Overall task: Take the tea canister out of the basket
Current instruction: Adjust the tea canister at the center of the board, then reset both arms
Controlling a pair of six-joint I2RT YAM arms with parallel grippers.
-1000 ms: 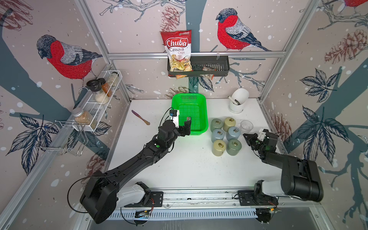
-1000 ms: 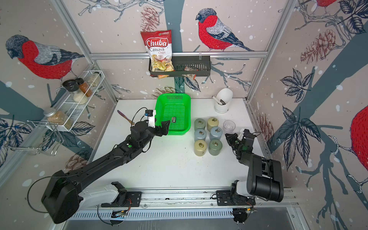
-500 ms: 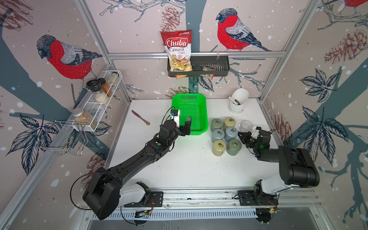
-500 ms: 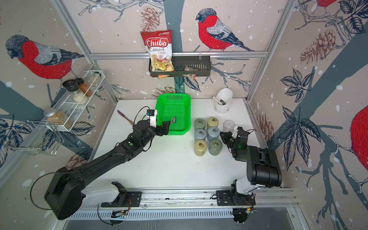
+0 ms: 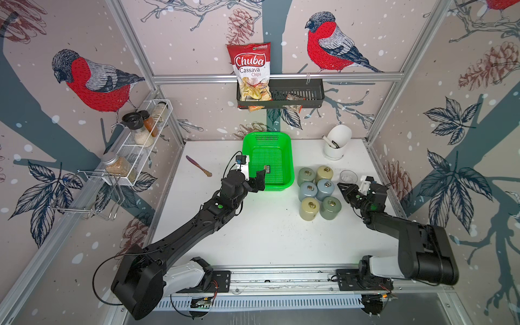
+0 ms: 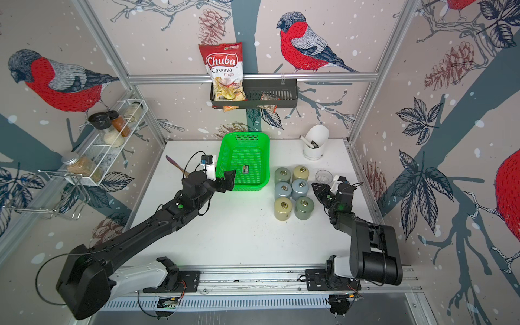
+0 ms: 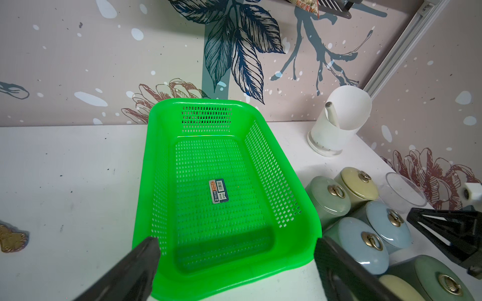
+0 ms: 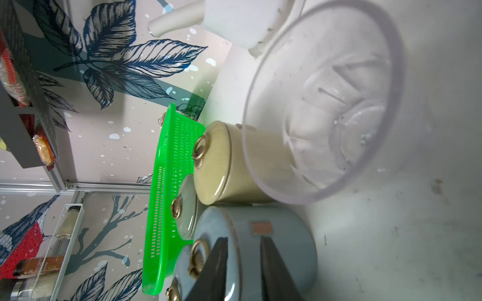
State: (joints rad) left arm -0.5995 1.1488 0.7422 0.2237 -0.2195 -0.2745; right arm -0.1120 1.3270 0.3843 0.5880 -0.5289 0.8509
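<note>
Basket [image 5: 277, 185] holds only a sticker [image 5: 268, 168], canisters [image 5: 325, 188] grouped at its four o'clock; hence left gripper [image 7: 236, 242] gapes wide, right gripper [image 8: 243, 241] barely parted, both empty.

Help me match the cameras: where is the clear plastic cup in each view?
In a top view: clear plastic cup, right of the yellow canister.
In a top view: the cup, same place.
Left wrist: the cup, beside that canister.
Right wrist: the cup, close up, overlapping that canister.
Shared landmark: the yellow canister.
</note>
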